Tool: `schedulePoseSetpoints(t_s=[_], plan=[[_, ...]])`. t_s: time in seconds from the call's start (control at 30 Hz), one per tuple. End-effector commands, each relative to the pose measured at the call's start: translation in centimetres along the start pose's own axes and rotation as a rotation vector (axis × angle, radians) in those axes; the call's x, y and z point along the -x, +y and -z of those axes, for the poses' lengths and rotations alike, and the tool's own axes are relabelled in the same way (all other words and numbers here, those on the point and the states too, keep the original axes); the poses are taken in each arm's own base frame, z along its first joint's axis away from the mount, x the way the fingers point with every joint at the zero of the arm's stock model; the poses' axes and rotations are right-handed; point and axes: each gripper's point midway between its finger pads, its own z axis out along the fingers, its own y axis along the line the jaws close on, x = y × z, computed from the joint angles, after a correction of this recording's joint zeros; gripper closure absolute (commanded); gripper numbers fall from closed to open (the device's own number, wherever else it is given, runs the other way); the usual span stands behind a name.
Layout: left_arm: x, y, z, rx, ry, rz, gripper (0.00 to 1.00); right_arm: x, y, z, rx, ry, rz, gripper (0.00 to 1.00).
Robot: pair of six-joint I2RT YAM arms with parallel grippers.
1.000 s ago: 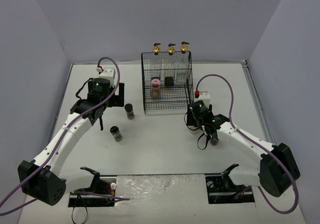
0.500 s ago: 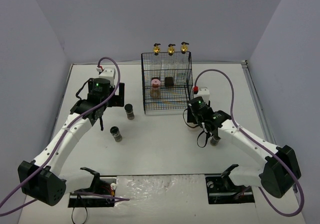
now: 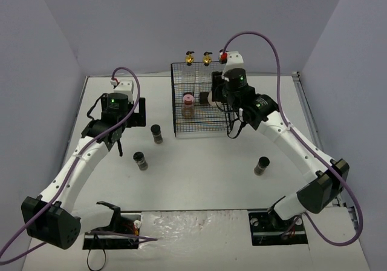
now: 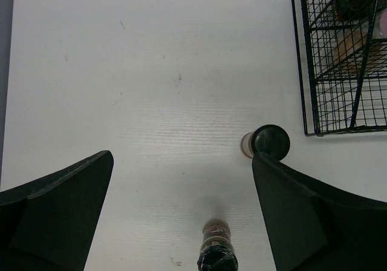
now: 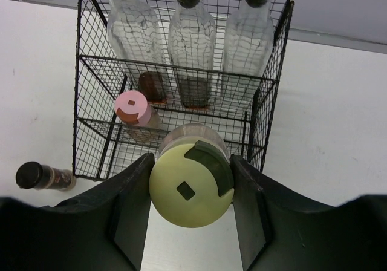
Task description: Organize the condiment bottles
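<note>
Left fingers gape wide above the surface, one dark jar cropped at the wrist view's bottom. Right fingers clamp the yellow-capped jar, its body hidden beneath the lid, up by the rack. Tall bottles stand inside at the back.

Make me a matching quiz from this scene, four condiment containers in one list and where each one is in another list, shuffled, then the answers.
Things:
1. cream-capped jar
2. pink-capped jar
3. gold-spouted glass bottles
4. black-capped jar nearest the right arm's base

Places:
A. back row of the wire rack
B. on the table, outside the rack
C. held in the right gripper
D. inside the rack, in front of the bottles

Pairs: 1-C, 2-D, 3-A, 4-B
</note>
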Motion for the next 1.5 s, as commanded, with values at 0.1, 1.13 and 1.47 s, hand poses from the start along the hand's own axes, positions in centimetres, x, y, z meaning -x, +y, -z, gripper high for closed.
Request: schedulePoseSetpoints(t_s=[0.1, 1.13, 1.47], plan=[[2.6, 1.4, 0.8, 0.052, -0.102, 0.007, 0.03, 4.1, -0.4, -5.5, -0.006, -0.065, 0.051, 1.00], [2.2, 1.4, 0.5, 0.055, -0.083, -0.014, 0.03, -7.3, -2.1, -15.3, -0.058, 0.119, 0.009, 0.82], [2.2, 1.3, 0.4, 0.051, -0.081, -0.014, 0.03, -5.8, -2.3, -13.9, -0.062, 0.083, -0.018, 0.56]])
